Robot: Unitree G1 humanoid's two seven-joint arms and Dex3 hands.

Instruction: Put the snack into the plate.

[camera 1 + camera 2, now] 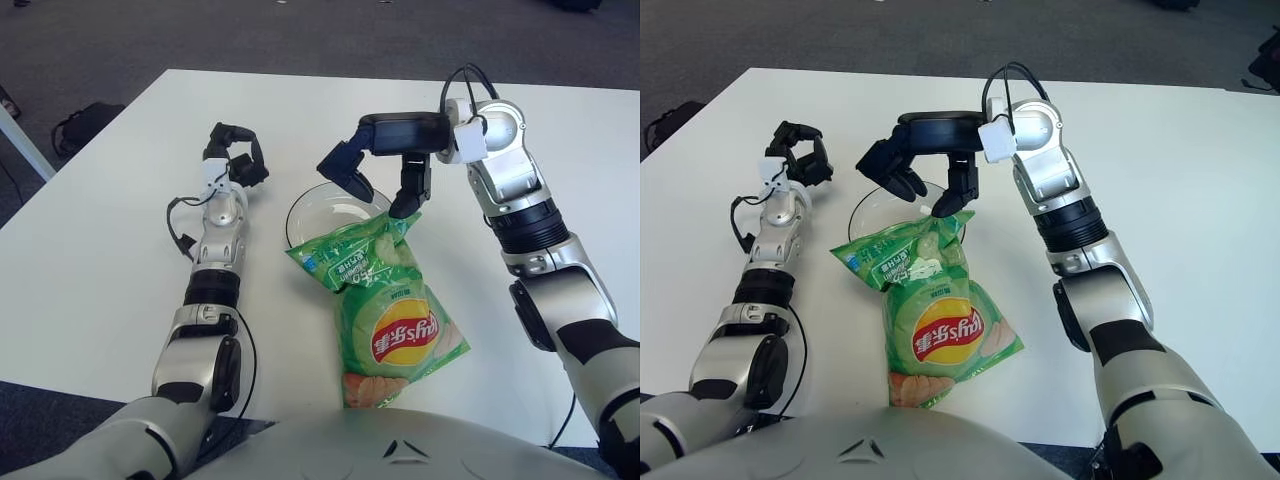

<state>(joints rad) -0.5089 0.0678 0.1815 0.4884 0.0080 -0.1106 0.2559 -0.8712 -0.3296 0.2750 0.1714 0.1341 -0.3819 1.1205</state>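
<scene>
Snack [390, 305], a green chip bag w/ red-yellow logo, is lying flat on the white table [90, 270], long axis running near-to-far from the robot's body toward the plate [330, 210]. Its far end is overlapping the plate's near rim; the rest is sitting on the table. Bag's top corner is pointing up toward the right robot hand [385, 185], which is hovering over plate and bag end w/ fingers spread apart, one fingertip at or just above that corner, gripping nothing. Left robot hand [235, 160] is showing left of the plate, fingers curled in, holding nothing.
</scene>
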